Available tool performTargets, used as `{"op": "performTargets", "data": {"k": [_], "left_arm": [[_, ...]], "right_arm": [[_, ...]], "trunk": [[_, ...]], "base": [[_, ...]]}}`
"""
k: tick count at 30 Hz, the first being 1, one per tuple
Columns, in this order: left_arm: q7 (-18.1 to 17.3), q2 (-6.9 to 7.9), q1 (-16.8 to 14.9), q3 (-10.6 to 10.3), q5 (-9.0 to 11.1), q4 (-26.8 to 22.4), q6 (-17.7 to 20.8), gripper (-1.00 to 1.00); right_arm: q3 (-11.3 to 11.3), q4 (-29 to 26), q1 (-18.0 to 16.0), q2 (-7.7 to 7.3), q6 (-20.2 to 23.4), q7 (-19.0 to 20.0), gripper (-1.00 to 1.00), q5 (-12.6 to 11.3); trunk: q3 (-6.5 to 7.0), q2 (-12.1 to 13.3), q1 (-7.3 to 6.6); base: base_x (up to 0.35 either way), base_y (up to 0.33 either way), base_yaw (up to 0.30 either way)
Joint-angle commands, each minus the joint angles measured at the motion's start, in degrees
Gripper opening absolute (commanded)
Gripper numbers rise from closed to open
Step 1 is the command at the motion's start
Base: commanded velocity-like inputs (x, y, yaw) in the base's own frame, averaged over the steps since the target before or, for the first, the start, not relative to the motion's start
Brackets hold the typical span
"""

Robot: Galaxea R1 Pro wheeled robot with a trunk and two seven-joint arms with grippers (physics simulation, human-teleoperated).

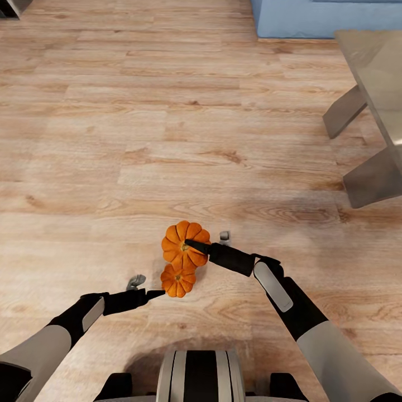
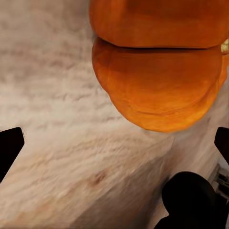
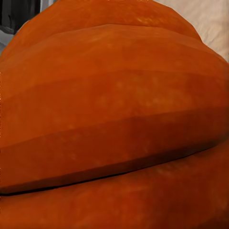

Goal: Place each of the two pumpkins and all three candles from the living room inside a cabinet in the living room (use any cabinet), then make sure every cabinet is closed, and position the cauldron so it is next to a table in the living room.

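Two orange ribbed pumpkins are close together in front of me. The larger-looking pumpkin [image 1: 180,249] sits just beyond the smaller one [image 1: 177,281]. My right gripper [image 1: 207,241] holds the larger pumpkin, one dark finger across its stem. That pumpkin's skin [image 3: 114,109] is right up against the right wrist camera. My left gripper [image 1: 146,286] stands open just left of the smaller pumpkin. In the left wrist view one pumpkin lies ahead of the spread fingertips [image 2: 9,145], untouched.
The low table [image 1: 385,72] with a pale glassy top and slanted grey legs [image 1: 371,178] stands at the right. A blue sofa [image 1: 324,17] sits at the far edge. Open wood floor stretches to the left and ahead.
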Motion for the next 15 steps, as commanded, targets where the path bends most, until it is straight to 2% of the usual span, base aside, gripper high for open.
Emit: {"op": "performTargets", "data": {"k": [1, 5, 10, 15], "left_arm": [[0.0, 0.06, 0.0, -0.2, 0.1, 0.0, 0.0, 1.00], [-0.2, 0.21, 0.0, -0.2, 0.4, -0.1, -0.1, 1.00], [-0.1, 0.04, 0.0, -0.2, 0.4, -0.1, -0.7, 1.00], [-0.1, 0.20, 0.0, 0.2, 0.4, -0.1, -1.0, 1.00]], "right_arm": [[0.0, 0.0, 0.0, 0.00, 0.0, 0.0, -1.00, 0.0], [0.0, 0.0, 0.0, 0.00, 0.0, 0.0, -1.00, 0.0], [0.0, 0.0, 0.0, 0.00, 0.0, -0.1, -1.00, 0.0], [0.0, 0.0, 0.0, 0.00, 0.0, 0.0, -1.00, 0.0]], "trunk": [[0.00, 0.0, 0.00], [0.00, 0.0, 0.00], [0.00, 0.0, 0.00], [0.00, 0.0, 0.00]], "base": [[0.000, 0.000, 0.000], [0.007, 0.000, 0.000], [0.213, 0.000, 0.000], [0.050, 0.000, 0.000]]}}
